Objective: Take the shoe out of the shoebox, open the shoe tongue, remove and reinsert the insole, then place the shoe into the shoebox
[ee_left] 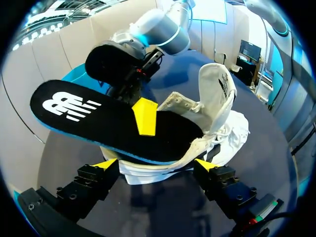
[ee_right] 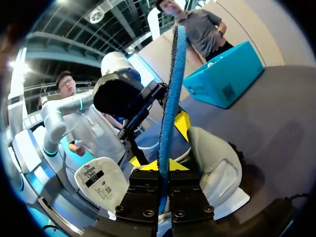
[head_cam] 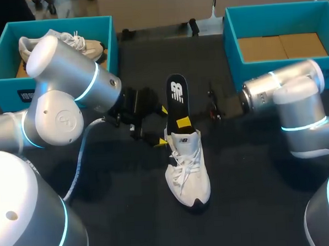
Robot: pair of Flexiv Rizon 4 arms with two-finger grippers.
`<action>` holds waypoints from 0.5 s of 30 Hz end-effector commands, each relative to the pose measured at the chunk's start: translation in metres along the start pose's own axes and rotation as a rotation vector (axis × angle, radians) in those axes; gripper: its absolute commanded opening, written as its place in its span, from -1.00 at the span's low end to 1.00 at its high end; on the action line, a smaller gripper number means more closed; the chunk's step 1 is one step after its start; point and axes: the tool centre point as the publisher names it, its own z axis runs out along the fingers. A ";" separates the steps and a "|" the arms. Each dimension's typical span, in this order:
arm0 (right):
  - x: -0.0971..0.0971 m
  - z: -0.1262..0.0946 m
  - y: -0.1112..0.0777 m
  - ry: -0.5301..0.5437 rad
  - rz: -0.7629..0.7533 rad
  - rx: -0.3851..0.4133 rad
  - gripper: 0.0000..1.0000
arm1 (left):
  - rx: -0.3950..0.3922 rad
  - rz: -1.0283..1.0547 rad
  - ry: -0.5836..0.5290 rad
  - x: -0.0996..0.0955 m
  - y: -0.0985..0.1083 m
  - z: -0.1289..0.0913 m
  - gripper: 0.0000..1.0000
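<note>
Left arm (head_cam: 59, 114) takes up the near left of the head view: large grey links with a lit ring, wrist over the middle of the table (head_cam: 131, 224). Left gripper (head_cam: 162, 125): fingers spread wide, released. Its tips sit just beside the heel end of the white shoe (head_cam: 187, 171), one by the collar and one further back beside the insole (head_cam: 177, 95). In the left wrist view the heel lies ahead of and between the two yellow fingertips (ee_left: 105, 163). Contact on both sides cannot be confirmed, and no clamp is seen. Shoe position: on the table's middle, between the two teal boxes and nearer the camera than both, sole down, toe toward the camera, laces (head_cam: 180, 167) loose. Tongue (ee_left: 219, 81) stands upright, label side showing. Insole has a black top with a white mark and a blue edge. One end is down inside the shoe's opening, and the rest sticks out past the heel toward the far edge, raised off the table. Right arm (head_cam: 296, 102) comes in from the right. Right gripper (head_cam: 182, 122) is clenched on the insole, with one yellow finger (ee_left: 145, 116) flat on its top face. In the right wrist view the insole runs edge-on between the two finger blocks. Left teal box (head_cam: 2, 87), far left, holds a second shoe (head_cam: 86, 45), light-coloured. Right teal box (head_cam: 232, 48), far right, shows a brown cardboard floor.
</note>
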 end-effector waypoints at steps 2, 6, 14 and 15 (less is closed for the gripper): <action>0.010 0.003 -0.016 -0.010 0.024 -0.008 -1.00 | -0.002 0.000 0.000 0.000 0.000 0.000 1.00; 0.013 0.006 -0.025 -0.016 0.062 0.016 -1.00 | -0.002 0.000 0.000 0.000 0.000 0.000 1.00; 0.011 0.003 -0.018 -0.039 0.040 0.010 -0.82 | -0.002 0.000 0.000 0.000 0.000 0.000 1.00; 0.010 0.002 -0.015 -0.040 0.034 0.010 -0.70 | -0.002 0.000 0.000 0.000 0.000 0.000 1.00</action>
